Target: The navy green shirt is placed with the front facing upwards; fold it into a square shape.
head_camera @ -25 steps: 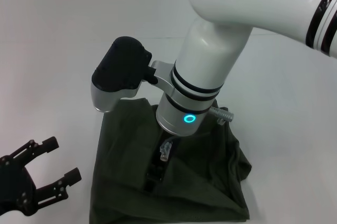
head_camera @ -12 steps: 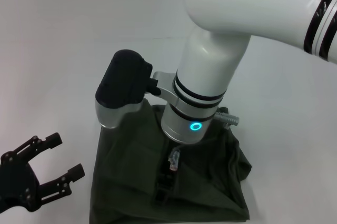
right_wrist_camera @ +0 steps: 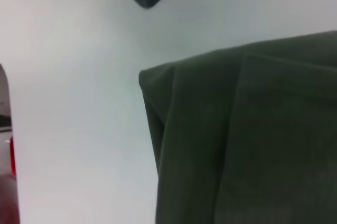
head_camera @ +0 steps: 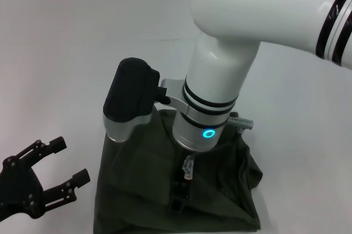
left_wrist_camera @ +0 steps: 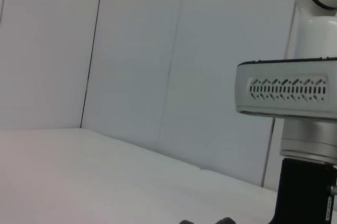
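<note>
The navy green shirt (head_camera: 132,190) lies folded into a roughly square bundle near the table's front edge, its lettering hidden. One folded corner of the shirt (right_wrist_camera: 221,145) shows in the right wrist view. My right gripper (head_camera: 177,204) points straight down over the middle of the bundle. Its black fingers are partly open at the cloth, with no fabric lifted. My left gripper (head_camera: 70,161) hovers open just off the shirt's left side, holding nothing.
The white tabletop (head_camera: 66,53) stretches bare behind and to both sides of the shirt. My bulky right arm (head_camera: 220,80) leans over the bundle and hides its back edge. The left wrist view shows a pale wall (left_wrist_camera: 131,50), the white tabletop and the right arm's wrist housing (left_wrist_camera: 287,93).
My right wrist has slid toward the table's front edge over the shirt, carrying the gripper across the cloth. The shirt's outline has not changed. The left gripper has shifted slightly.
</note>
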